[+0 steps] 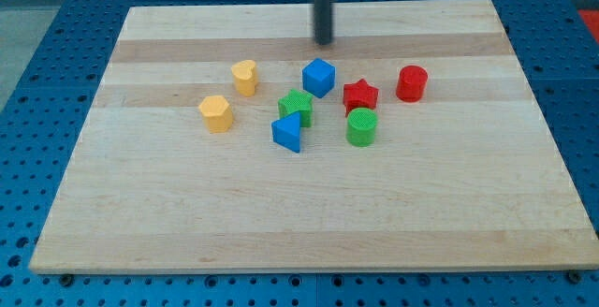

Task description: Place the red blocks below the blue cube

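The blue cube (318,77) sits near the board's middle, toward the view's top. A red star block (359,95) lies just right of it, almost touching. A red cylinder (411,82) stands further right, apart from the star. My tip (324,41) hangs just above the blue cube in the view, a short gap away, touching no block.
A green star block (296,108) and a blue triangular block (288,132) lie below the blue cube. A green cylinder (361,126) stands below the red star. Two yellow blocks (245,77) (215,113) lie to the left. The wooden board (309,223) rests on a blue pegboard table.
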`<state>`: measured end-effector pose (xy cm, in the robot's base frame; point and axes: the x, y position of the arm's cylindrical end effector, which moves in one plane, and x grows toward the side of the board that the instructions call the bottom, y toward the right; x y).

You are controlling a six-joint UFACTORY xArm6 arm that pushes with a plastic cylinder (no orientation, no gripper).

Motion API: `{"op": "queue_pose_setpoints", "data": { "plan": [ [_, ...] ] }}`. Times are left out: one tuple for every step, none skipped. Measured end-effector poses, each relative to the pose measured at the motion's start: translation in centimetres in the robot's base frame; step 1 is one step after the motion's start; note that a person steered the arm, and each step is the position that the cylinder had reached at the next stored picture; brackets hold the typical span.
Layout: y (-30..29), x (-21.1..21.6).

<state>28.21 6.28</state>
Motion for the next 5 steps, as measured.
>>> {"op": "queue_pose_setpoints", "data": {
  "plan": [
    [12.0,4.1],
    [16.7,7.3],
    [6.9,8.4],
    [6.9,10.2],
    [6.3,9.2]
  ]
}}
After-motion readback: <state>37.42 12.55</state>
